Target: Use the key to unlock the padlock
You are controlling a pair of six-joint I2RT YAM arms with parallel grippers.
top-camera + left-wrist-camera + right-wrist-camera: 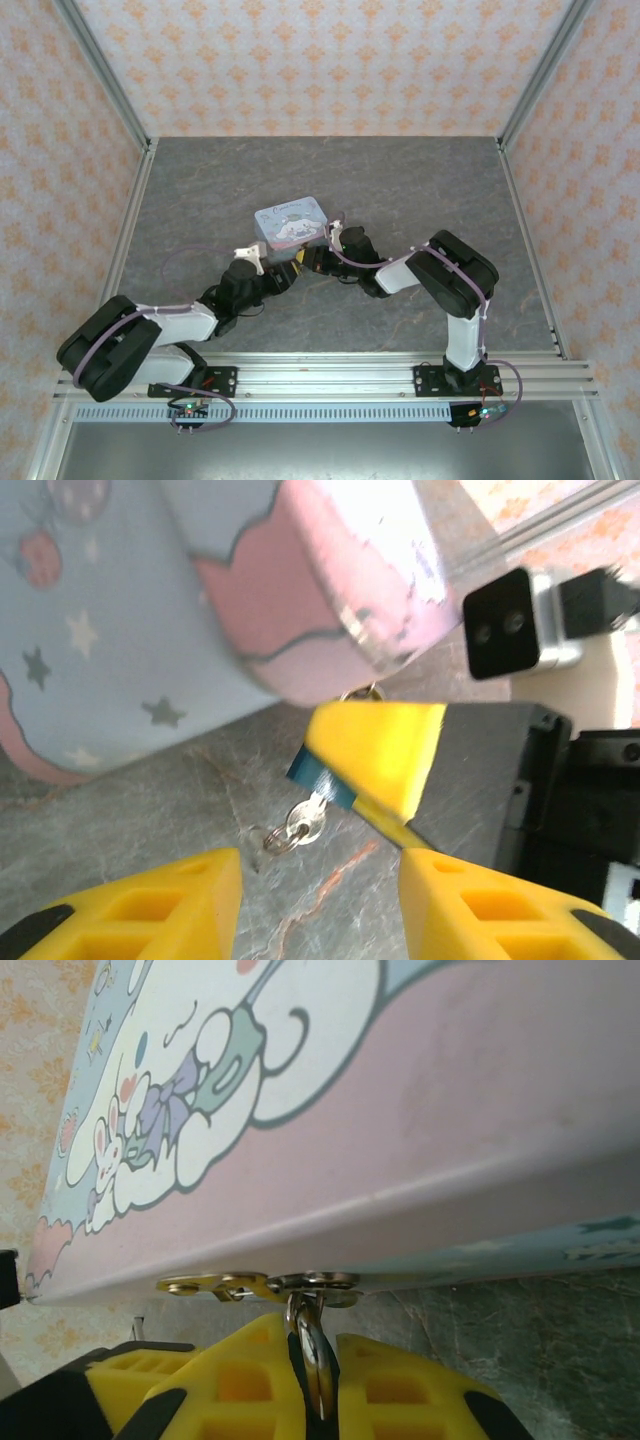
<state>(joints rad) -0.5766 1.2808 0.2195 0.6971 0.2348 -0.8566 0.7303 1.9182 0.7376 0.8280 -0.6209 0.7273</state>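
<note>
Left wrist: right claw pinches padlock (key inserted).

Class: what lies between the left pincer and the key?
Bare table, in the left wrist view: the open left pincer has nothing before the key at the padlock.

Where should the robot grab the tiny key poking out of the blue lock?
Probably pinch the key by its flat silvery head, across its two faces, just outside the padlock. It pokes from the padlock toward the open left gripper, so come from that side. The right gripper is shut on the padlock, steadying it. Skip the loose ring.
</note>
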